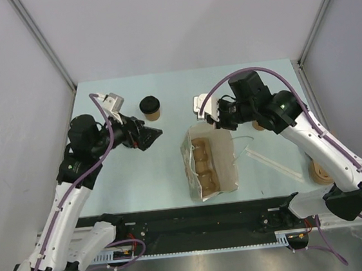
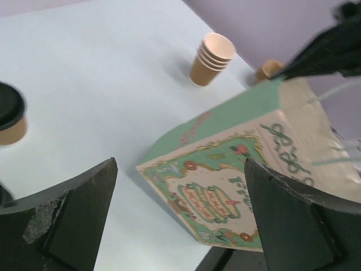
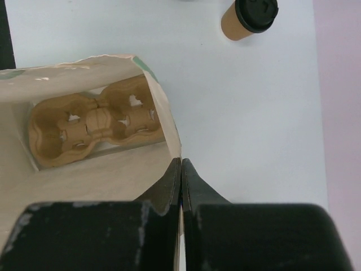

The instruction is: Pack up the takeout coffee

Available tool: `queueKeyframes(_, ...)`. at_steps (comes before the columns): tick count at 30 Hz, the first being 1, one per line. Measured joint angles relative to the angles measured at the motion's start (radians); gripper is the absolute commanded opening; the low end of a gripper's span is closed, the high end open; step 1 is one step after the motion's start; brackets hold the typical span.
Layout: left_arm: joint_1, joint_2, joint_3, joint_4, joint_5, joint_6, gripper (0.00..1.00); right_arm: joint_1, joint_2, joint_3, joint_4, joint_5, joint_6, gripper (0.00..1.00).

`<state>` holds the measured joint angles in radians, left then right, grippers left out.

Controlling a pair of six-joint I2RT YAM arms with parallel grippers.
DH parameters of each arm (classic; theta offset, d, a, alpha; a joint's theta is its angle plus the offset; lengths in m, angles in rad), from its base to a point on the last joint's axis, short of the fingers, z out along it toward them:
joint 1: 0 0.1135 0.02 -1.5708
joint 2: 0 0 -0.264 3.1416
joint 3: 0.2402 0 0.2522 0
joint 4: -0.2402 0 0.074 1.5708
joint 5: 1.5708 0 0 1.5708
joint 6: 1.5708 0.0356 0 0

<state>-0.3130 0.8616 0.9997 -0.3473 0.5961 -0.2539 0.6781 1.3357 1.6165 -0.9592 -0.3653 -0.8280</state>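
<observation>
The takeout coffee, a tan cup with a black lid, stands upright on the table behind and left of the paper bag. It also shows in the left wrist view and in the right wrist view. The bag is open, with a tan cardboard cup carrier inside. My right gripper is shut on the bag's rim at its far edge. My left gripper is open and empty, just in front of the coffee and left of the bag, whose green printed side faces it.
A stack of lidless tan cups stands beyond the bag, with a small tan thing beside it. A round tan thing sits near the right arm. A white strip lies right of the bag. A black rail runs along the near edge.
</observation>
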Motion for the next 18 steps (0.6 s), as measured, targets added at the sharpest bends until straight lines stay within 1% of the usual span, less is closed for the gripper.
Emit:
queueKeyframes(2,0.029,0.018,0.012,-0.01,-0.021,0.001,1.0,0.019,-0.007,0.0,0.001,0.029,0.0,0.0)
queueKeyframes(5,0.056,0.088,0.066,-0.043,-0.073,0.02,1.0,0.048,-0.007,0.0,0.001,0.08,0.008,0.0)
queueKeyframes(9,0.064,0.26,0.209,-0.118,-0.136,0.08,0.99,0.082,-0.006,0.0,0.0,0.15,0.029,0.0)
queueKeyframes(12,0.069,0.351,0.268,-0.134,-0.137,0.122,0.99,0.093,-0.005,0.0,0.001,0.179,0.043,0.0)
queueKeyframes(15,0.072,0.369,0.266,-0.132,-0.119,0.143,0.97,0.097,-0.001,0.0,0.003,0.201,0.054,0.0)
queueKeyframes(17,0.071,0.387,0.285,-0.135,-0.119,0.165,0.97,0.097,0.005,0.0,0.008,0.212,0.061,0.0)
queueKeyframes(18,0.071,0.423,0.316,-0.158,-0.124,0.178,0.98,0.097,0.009,0.0,0.008,0.215,0.066,0.0)
